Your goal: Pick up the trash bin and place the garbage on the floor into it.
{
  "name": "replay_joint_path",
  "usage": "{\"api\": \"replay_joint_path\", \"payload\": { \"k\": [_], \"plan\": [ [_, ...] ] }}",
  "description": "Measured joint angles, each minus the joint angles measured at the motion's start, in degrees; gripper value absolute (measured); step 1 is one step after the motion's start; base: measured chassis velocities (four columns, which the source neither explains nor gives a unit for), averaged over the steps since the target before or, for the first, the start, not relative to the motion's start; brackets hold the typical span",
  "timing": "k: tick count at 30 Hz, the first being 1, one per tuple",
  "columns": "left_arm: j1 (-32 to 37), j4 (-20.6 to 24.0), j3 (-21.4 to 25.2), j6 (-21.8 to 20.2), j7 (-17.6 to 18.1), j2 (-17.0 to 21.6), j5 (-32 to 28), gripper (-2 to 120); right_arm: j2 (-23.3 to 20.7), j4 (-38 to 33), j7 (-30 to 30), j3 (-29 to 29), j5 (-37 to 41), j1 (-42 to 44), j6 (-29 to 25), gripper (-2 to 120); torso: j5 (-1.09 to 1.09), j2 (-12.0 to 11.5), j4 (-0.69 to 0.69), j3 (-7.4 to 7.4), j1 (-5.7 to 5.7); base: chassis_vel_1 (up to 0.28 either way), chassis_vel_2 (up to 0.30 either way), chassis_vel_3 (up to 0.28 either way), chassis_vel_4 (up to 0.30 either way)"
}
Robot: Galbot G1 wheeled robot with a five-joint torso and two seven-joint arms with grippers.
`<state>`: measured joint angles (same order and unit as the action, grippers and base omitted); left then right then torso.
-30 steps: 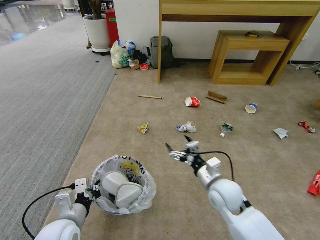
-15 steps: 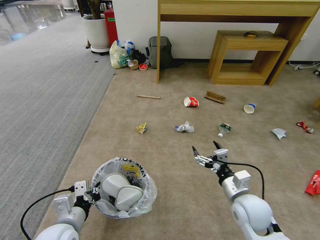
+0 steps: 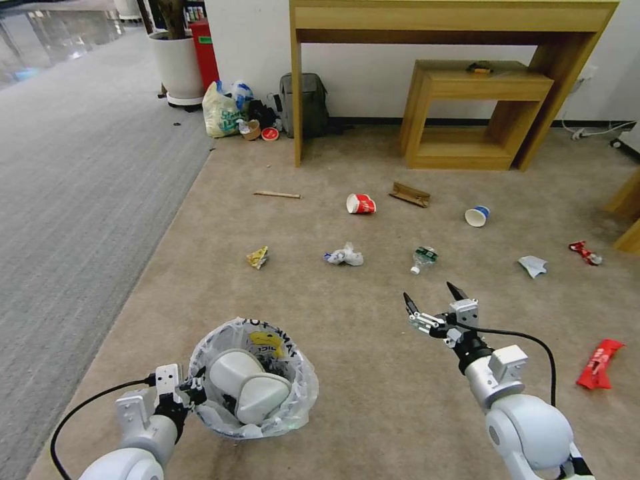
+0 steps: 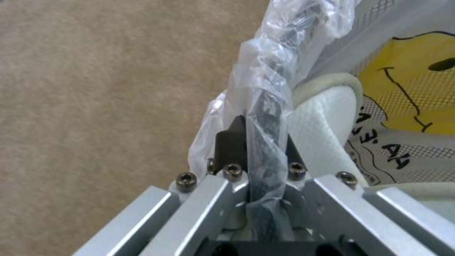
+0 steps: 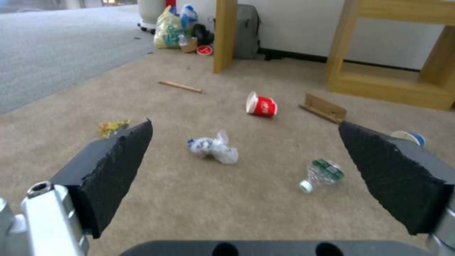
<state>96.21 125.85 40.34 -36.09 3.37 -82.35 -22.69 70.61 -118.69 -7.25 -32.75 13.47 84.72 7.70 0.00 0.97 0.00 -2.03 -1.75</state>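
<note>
Beige floor (image 3: 347, 373) is strewn with garbage (image 3: 345, 255). At left, the trash bin (image 3: 252, 380) is held by its bagged rim, pinched in the left gripper (image 3: 190, 389), likely so it travels along. Rightward, the right gripper (image 3: 433, 303) is poised above the carpet, fingers spread wide for a pick.

The left arm reaches forward low at the robot's left, its white wrist trailing a black cable, and the left gripper (image 3: 190, 389) has its jaws pinched together on a thin rim. The right arm stretches forward and up on the right, the right gripper (image 3: 433, 301) held with its black fingertips (image 5: 118, 167) spread wide
</note>
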Motion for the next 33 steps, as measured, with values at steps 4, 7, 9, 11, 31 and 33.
{"api": "replay_joint_path", "payload": {
  "k": [4, 7, 9, 11, 31, 33],
  "plan": [
    [0.2, 0.0, -0.1, 0.2, 0.0, 0.0, 0.1, 0, 0.1, 0.2, -0.7, -0.6, 0.0, 0.7, -0.4, 100, 0.0, 0.0, 0.0, 0.0, 0.0, -0.213, -0.202, 0.206, 0.2],
    [0.4, 0.0, -0.3, 0.3, 0.0, -0.1, 0.4, 0, 0.0, 0.3, -1.5, -1.8, 0.0, 1.3, -0.8, 100, 0.03, 0.0, -0.01, 0.0, 0.0, -0.227, -0.21, 0.209, 0.216],
    [0.5, 0.0, -0.7, 0.3, 0.0, -0.2, 0.7, 0, 0.0, 0.3, -1.9, -2.6, 0.0, 1.7, -1.1, 100, -0.03, 0.0, -0.01, 0.0, 0.0, -0.226, -0.22, 0.224, 0.23],
    [0.6, 0.0, -0.9, 0.3, 0.0, -0.2, 0.9, 0, 0.0, 0.4, -2.3, -3.2, 0.0, 2.1, -1.4, 100, 0.01, 0.0, 0.0, 0.0, 0.0, -0.229, -0.215, 0.224, 0.233],
    [1.1, 0.1, -3.3, 0.8, 0.1, -0.1, 2.3, 0, 1.0, 1.2, -4.4, -8.5, 0.0, 7.7, -4.7, 100, 0.01, 0.0, 0.0, 0.0, 0.0, -0.255, -0.258, 0.248, 0.258],
    [1.4, 0.1, -3.4, 1.0, 0.1, -0.1, 2.4, 0, 1.1, 1.5, -4.4, -8.5, -0.1, 8.0, -4.8, 100, 0.01, 0.0, -0.01, 0.0, 0.0, -0.246, -0.261, 0.265, 0.26]
  ]
}}
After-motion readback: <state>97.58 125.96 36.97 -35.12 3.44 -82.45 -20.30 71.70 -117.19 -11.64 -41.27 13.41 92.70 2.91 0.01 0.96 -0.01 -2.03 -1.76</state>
